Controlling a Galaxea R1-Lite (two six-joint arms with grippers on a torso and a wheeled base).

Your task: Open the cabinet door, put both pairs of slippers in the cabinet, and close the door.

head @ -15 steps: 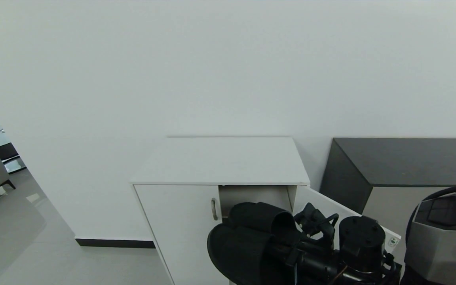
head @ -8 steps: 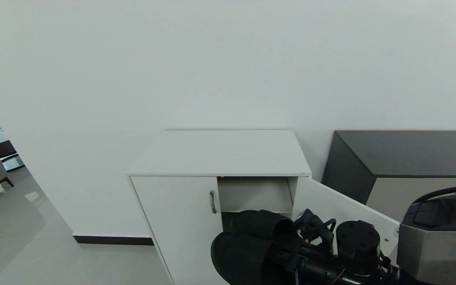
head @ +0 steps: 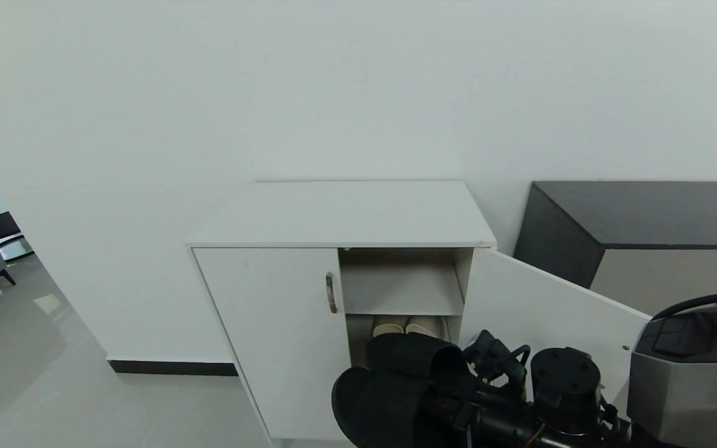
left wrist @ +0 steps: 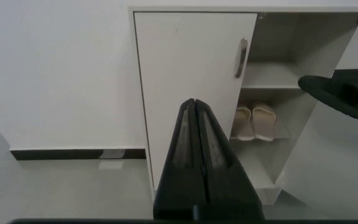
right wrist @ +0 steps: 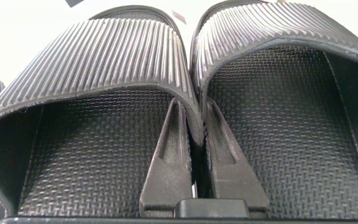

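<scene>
Cabinet [head: 346,211] stands against the wall. Its lower part is cut off in the head view and partly hidden behind my right arm and the load. The right door [head: 551,311] is swung open and the left door [head: 271,323] is shut, with its handle [head: 331,292] at the inner edge.

The black slippers [head: 396,386] are held in the air in front of the open side, outside the cabinet, toes toward it. My right gripper [right wrist: 193,124] pinches their two inner walls together, fingers inside the shoes. The beige slippers [head: 407,326] sit side by side on the shelf under the top compartment, and their heels are hidden by the black pair.

My left gripper [left wrist: 195,109] is pressed together and empty, facing the shut door.

Compared with the earlier frames the whole head view has shifted, so that shelf and the beige pair now show.
</scene>
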